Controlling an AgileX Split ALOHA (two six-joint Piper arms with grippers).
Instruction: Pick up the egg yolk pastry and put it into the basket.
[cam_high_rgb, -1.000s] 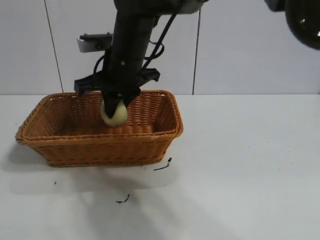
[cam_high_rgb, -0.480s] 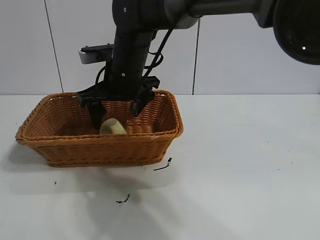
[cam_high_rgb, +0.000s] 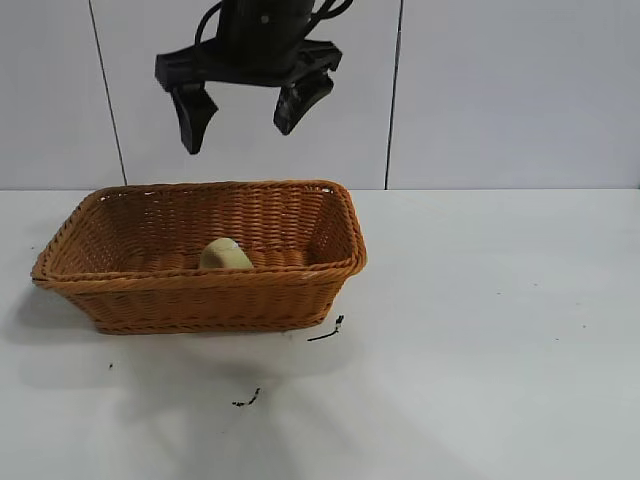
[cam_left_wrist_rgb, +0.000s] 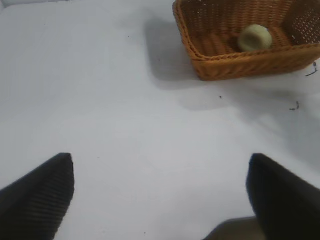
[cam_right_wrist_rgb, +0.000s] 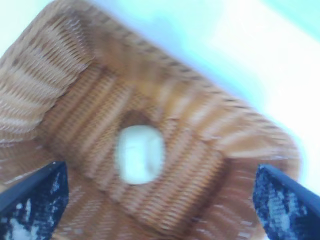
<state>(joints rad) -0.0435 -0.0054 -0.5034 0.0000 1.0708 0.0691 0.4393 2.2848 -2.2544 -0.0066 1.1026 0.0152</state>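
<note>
The white counter (cam_high_rgb: 480, 330) carries one container, the basket (cam_high_rgb: 200, 295), a large rectangular wicker one with flaring sides and a braided rim, standing toward the left arm's side. Its only content is the egg yolk pastry (cam_high_rgb: 225, 255), which lies on the woven floor near the middle, apart from every wall, so the placing looks done. High above the basket hangs the right gripper (cam_high_rgb: 245, 105), its two dark fingers spread wide with nothing between them; the right wrist view looks straight down on the pastry from between those fingers. The left gripper (cam_left_wrist_rgb: 160, 195) is parked well away over bare counter, also spread wide and empty, with the basket far off in its view. The pastry is a small pale yellow-cream dome with a flatter, lighter face; it likely weighs little and is probably soft and crumbly, so a hard squeeze could dent or break it. If it had to be taken up again, a gentle hold across its rounded sides seems safest, since the smooth dome may slip.
</note>
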